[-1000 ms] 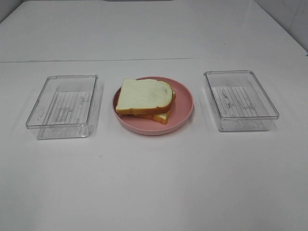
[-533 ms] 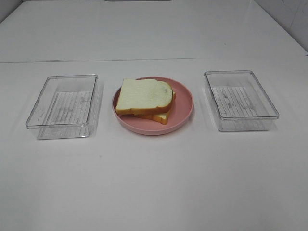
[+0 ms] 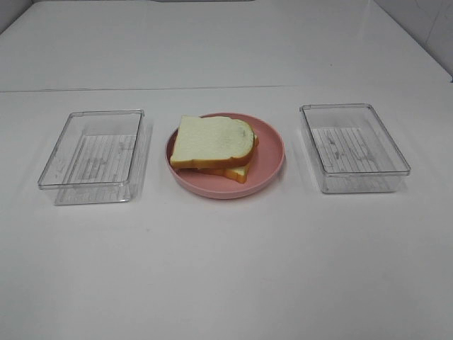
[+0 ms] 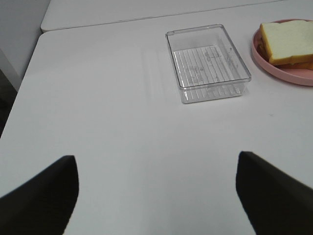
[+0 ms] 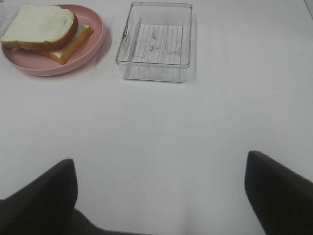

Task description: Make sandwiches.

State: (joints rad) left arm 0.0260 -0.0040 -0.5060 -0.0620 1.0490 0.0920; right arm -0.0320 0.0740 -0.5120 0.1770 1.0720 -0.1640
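Black left gripper [image 4: 155, 193] wide above table [image 4: 122, 137]

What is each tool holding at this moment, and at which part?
Nothing is held. The left tool and right tool are open over bare table, far from the white bread sandwich.

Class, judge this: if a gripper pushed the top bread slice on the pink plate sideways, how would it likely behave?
The top bread slice lies skewed on the lower slice, so it would probably slide off rather than tip. It looks thick and holds its shape, so likely stiff.
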